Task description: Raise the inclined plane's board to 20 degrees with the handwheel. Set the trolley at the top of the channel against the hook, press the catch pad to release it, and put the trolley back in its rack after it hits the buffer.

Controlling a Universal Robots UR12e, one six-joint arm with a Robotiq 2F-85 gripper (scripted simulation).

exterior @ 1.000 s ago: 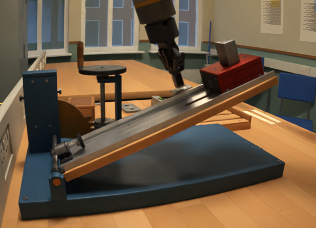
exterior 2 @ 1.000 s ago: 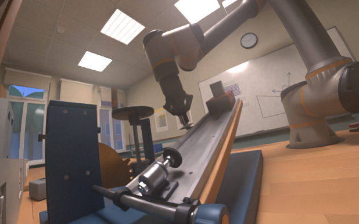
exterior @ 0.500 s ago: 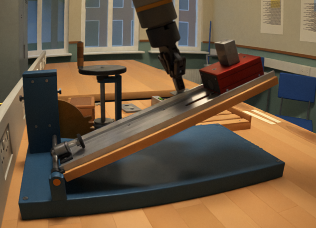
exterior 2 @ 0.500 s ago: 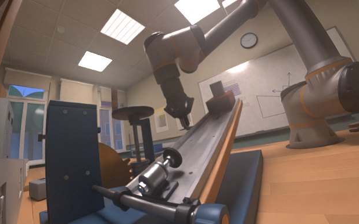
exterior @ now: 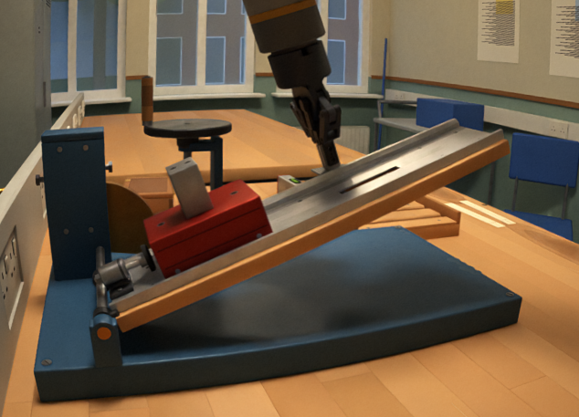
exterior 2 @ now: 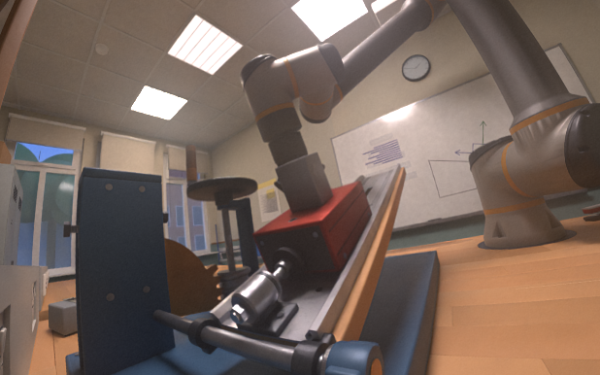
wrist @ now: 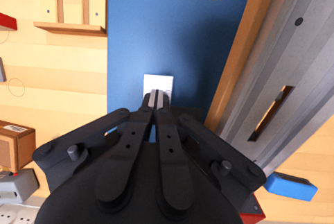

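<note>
My gripper (exterior: 330,162) (wrist: 155,94) is closed and empty, its fingertips down on the small white catch pad (wrist: 158,84) beside the far edge of the tilted board (exterior: 327,202). The red trolley (exterior: 206,226) (exterior 2: 316,228), with a grey block on top, sits at the low end of the metal channel, its front at the spring buffer (exterior: 122,270) (exterior 2: 258,294). The black handwheel (exterior: 187,128) (exterior 2: 222,187) stands on its post behind the board. In the second side camera the trolley hides my fingers.
The blue base plate (exterior: 299,305) carries the board and a blue upright post (exterior: 75,202) at the low end. A wooden rack (exterior: 416,216) (wrist: 71,4) lies behind the raised end. Blue chairs (exterior: 542,169) stand to the right, and small boxes (wrist: 15,143) lie on the bench.
</note>
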